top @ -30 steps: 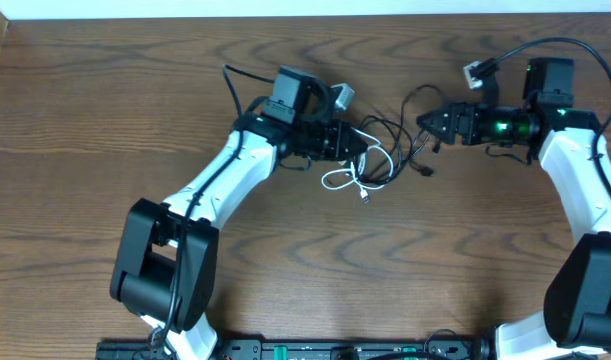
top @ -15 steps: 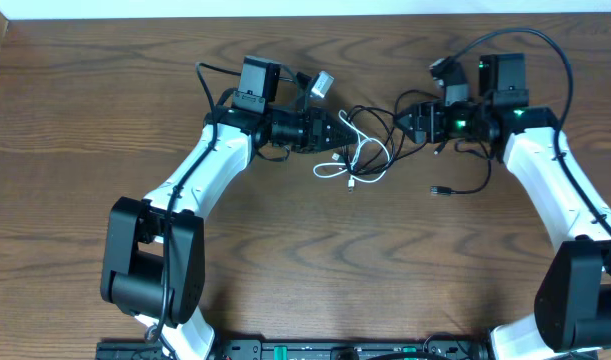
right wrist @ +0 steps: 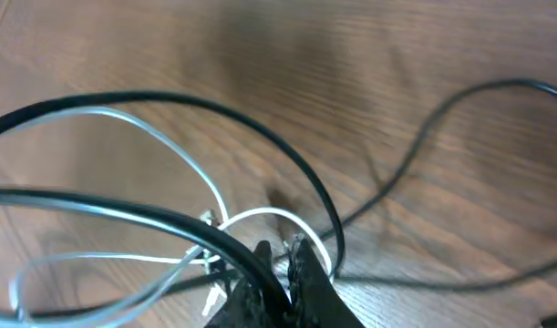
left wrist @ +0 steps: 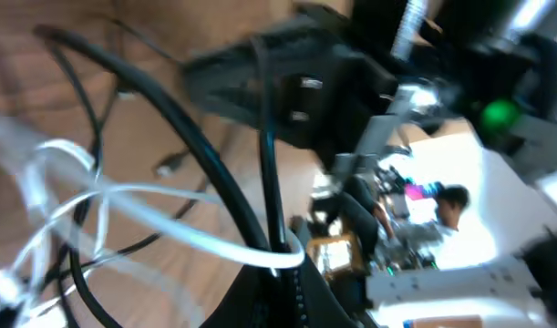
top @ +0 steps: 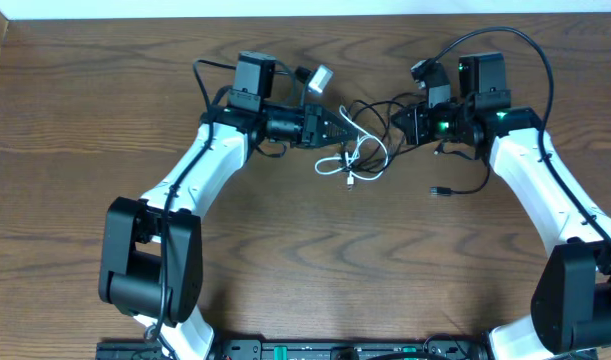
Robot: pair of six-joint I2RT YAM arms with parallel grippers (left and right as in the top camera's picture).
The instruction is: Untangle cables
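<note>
A tangle of cables lies between my two grippers at the back middle of the table. A thin white cable (top: 360, 156) loops through thicker black cable (top: 370, 107). My left gripper (top: 337, 130) reaches in from the left and is shut on a black cable (left wrist: 182, 128), with the white cable (left wrist: 169, 219) curling across just in front of its jaws (left wrist: 283, 264). My right gripper (top: 398, 122) comes in from the right, shut on a black cable (right wrist: 260, 128) that runs down between its jaws (right wrist: 280, 262). White loops (right wrist: 169, 150) lie on the wood behind it.
A loose black cable end with a small plug (top: 440, 190) lies on the wooden table (top: 305, 260) under the right arm. A long black cable arcs over the right wrist (top: 530, 50). The table's back edge (top: 305, 16) meets a white wall.
Both arms shifted left and the right gripper moved into the tangle and closed on a black cable. The loose plug end slid right and nearer.
</note>
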